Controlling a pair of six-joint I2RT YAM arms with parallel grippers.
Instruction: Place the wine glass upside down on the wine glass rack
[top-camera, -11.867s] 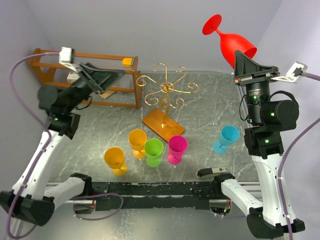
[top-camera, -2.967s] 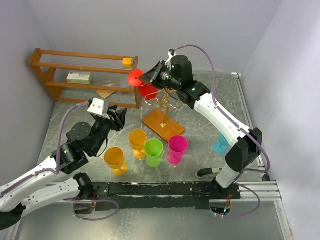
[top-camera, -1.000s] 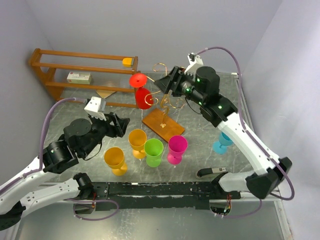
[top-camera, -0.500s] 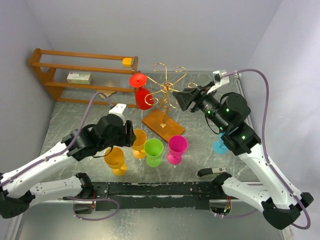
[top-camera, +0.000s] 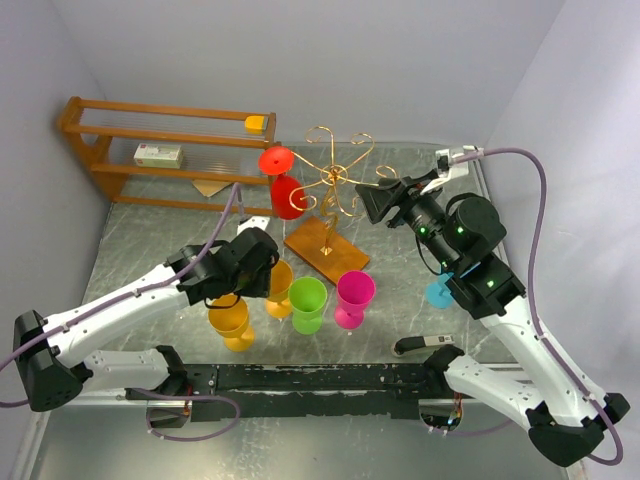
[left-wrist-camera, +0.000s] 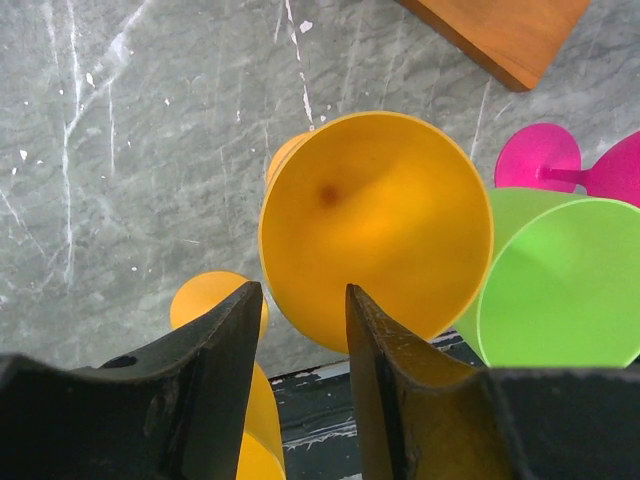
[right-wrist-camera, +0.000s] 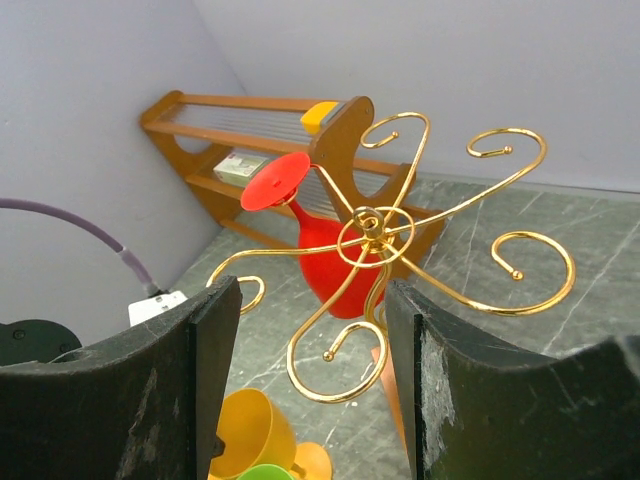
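Left wrist view: left gripper (left-wrist-camera: 302, 295), jaws half-spread, unclenched, straddles the rim of the orange wine glass (left-wrist-camera: 375, 225) upright beside the wine glass rack (top-camera: 331, 186) (red glass (top-camera: 288, 196) hangs inverted on it); right gripper (right-wrist-camera: 312, 290) gapes empty. Probably light, stiff, slick: pinch the rim wall.

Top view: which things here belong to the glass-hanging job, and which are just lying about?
Job: gold wire rack, red glass hanging on it, orange glass, yellow glass, green glass, pink glass, blue glass.
Lying about: wooden shelf unit, small box, yellow block on it.
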